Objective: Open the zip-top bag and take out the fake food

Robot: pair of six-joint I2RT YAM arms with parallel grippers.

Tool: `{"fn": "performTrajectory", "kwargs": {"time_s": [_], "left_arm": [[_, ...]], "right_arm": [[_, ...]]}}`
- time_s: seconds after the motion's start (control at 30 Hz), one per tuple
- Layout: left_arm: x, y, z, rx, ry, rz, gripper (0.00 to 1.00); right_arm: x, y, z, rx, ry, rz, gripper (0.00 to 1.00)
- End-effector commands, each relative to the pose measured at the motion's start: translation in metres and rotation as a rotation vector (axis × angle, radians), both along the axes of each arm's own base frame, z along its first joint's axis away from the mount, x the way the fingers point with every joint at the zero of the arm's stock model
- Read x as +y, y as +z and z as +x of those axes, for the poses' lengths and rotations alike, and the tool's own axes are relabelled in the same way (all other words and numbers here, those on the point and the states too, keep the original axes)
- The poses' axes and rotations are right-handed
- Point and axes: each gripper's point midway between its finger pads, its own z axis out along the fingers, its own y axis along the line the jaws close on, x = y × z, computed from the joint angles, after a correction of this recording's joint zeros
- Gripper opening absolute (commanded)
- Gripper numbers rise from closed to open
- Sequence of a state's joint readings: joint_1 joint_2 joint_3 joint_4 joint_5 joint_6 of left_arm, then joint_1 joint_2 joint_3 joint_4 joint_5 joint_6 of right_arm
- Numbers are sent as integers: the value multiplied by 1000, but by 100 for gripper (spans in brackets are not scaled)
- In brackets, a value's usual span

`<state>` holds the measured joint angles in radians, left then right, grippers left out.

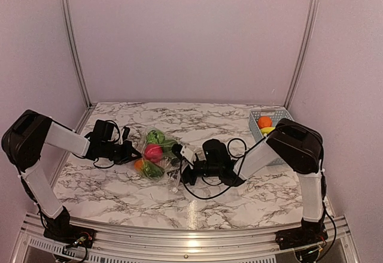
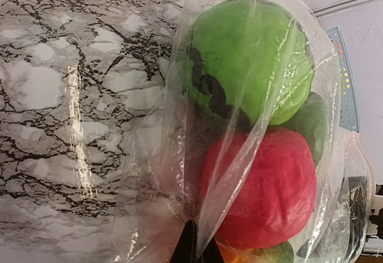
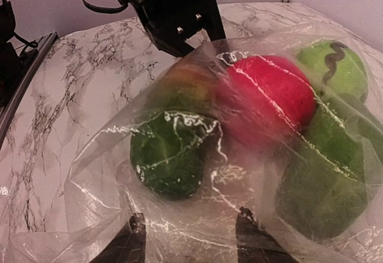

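Pinching one edge of the zip-top bag [image 1: 157, 155], the left gripper [image 2: 192, 248] had its fingertips closed flat on a fold of the clear film. That looked like an anchoring hold, meant to keep the bag from sliding while the other arm worked the opposite side. At that opposite side the right gripper [image 3: 191, 233] had its jaws partly apart, with loose film lying across the gap and nothing clamped between them. It seemed placed to take a piece of the fake food.

The bag lay on the marble table [image 1: 239, 197] between the two grippers. The fake food [image 3: 272, 98] left in it was bunched together under the film: a red-pink piece in the middle, a light green ball [image 2: 251, 59] with a dark squiggle just beside it, and darker green pieces [image 3: 170, 161] on the right gripper's side. Well apart from the bag, beyond the right arm, stood a light blue basket [image 1: 258, 132] holding an orange piece [image 1: 264, 121] and something yellow, so part of the emptying appeared done.

The zip strip could not be picked out in any view, nor whether the mouth was parted. An orange-tinted piece behind the film was too blurred to name. The left wrist view cut off the bag's lower end, and the right arm hid part of the basket.
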<state>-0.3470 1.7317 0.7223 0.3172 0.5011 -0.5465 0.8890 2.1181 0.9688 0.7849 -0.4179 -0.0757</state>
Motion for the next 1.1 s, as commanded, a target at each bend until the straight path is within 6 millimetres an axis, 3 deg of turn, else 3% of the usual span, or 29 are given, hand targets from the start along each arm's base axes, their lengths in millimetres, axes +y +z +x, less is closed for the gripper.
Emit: {"fn": "performTrajectory", "kwargs": {"time_s": [0.0, 0.5, 0.87, 1.07], "left_arm": [[-5, -6, -6, 17, -10, -25, 0], [-8, -19, -16, 51, 15, -51, 0], [-16, -20, -18, 53, -7, -50, 0], [-13, -19, -16, 48, 5, -33, 0]], "right_arm": [[20, -1, -13, -3, 52, 0, 51], [52, -18, -11, 11, 79, -34, 65], [66, -24, -1, 10, 75, -43, 67], [60, -14, -11, 3, 105, -30, 43]]}}
